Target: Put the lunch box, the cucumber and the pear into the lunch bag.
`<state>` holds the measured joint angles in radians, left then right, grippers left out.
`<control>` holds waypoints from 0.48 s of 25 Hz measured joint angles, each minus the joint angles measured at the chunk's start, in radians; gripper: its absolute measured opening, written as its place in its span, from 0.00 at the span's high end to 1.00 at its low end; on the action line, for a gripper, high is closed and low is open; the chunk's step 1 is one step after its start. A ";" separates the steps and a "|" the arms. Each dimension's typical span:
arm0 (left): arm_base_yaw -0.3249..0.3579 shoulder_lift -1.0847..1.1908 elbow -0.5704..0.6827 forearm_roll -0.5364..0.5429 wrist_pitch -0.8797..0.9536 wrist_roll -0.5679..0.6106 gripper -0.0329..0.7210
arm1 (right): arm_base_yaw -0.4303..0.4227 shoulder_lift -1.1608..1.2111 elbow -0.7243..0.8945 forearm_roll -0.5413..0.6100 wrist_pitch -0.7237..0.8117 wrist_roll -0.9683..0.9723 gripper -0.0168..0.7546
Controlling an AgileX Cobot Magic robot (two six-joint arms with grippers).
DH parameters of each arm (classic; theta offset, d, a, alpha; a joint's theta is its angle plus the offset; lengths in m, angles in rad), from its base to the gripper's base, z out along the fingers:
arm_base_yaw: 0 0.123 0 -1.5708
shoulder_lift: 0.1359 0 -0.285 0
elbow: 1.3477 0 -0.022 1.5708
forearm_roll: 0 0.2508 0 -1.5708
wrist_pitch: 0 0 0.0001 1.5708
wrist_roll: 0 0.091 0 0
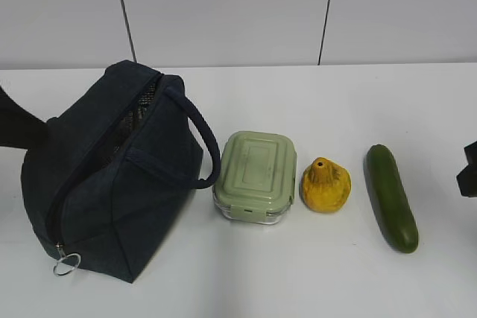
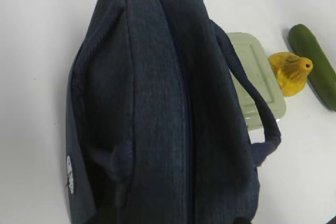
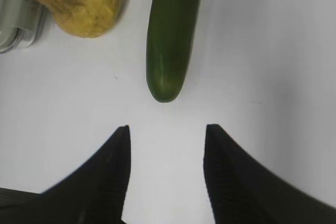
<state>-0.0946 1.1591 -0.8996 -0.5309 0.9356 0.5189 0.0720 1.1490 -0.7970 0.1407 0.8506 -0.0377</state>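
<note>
Starting position: nothing packed yet, right gripper lined up short of the cucumber.

Right jaws apart, empty, hanging over bare table near the cucumber's rounded end. Left gripper barely visible in its own wrist view, which looks down on the lunch bag; jaws part open. Count: one bag, one lunch box, one pear, one cucumber. The three items lie in a row on the table right of the bag, box nearest it, by the handle, pear between, cucumber outermost. Zipper looks partly open at the far end. Judged next: left arm spreads the bag mouth; right advances, straddles the cucumber across its width and closes.
</note>
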 joint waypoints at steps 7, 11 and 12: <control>0.000 0.089 -0.069 0.037 0.037 0.004 0.44 | -0.149 0.186 -0.047 0.258 -0.014 -0.228 0.51; 0.000 0.137 -0.072 0.053 0.042 0.004 0.44 | -0.150 0.276 -0.089 0.257 -0.014 -0.243 0.51; 0.000 0.147 -0.072 0.058 0.042 0.004 0.44 | -0.150 0.293 -0.098 0.255 -0.014 -0.249 0.51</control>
<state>-0.0946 1.3059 -0.9712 -0.4733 0.9778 0.5231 -0.0783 1.4419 -0.8946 0.3952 0.8368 -0.2862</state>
